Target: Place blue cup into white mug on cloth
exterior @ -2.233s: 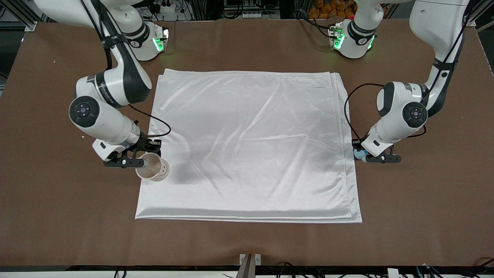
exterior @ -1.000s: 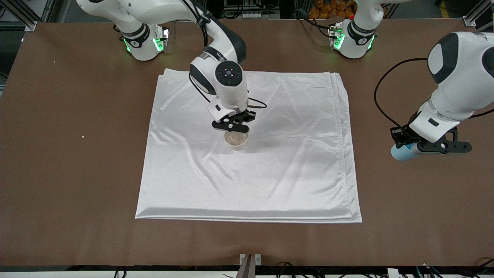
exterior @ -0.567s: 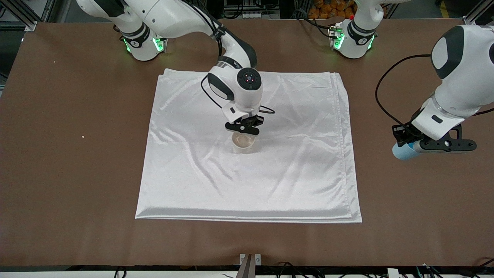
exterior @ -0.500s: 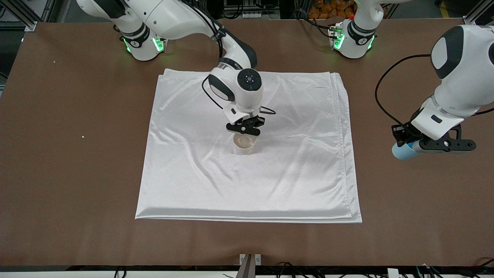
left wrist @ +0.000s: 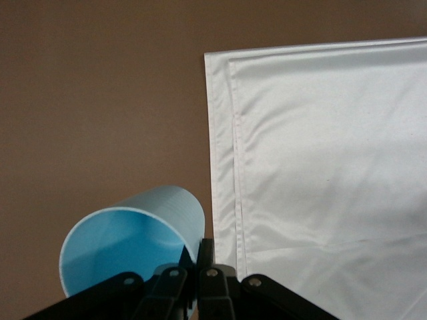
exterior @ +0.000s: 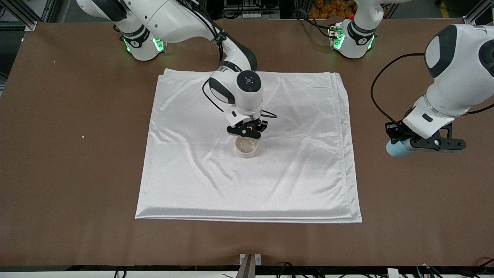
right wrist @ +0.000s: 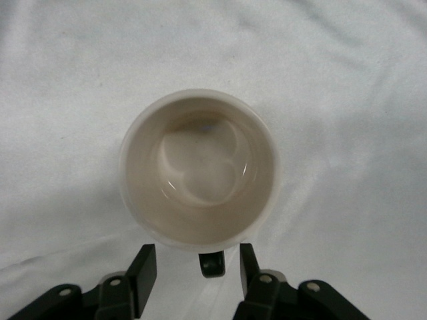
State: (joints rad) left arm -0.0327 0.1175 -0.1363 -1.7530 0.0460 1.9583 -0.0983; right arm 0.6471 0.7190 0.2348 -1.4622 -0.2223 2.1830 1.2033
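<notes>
Blue cup (exterior: 394, 148), clamped in the left gripper (exterior: 405, 143) over bare table off the cloth (exterior: 247, 185) edge, awaits carrying to the white mug (exterior: 246, 148), upright mid-cloth, whose handle sits between the right gripper's (exterior: 249, 133) parted fingers; insertion next requires that gripper to clear.

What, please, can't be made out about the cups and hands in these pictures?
- Mug side marks: front view, too small; right wrist view shows only its inside.
- Cup base: left wrist view, turned away from the camera; front view, the left hand covers its rim.
- Right hand contact with the mug handle: unclear.
</notes>
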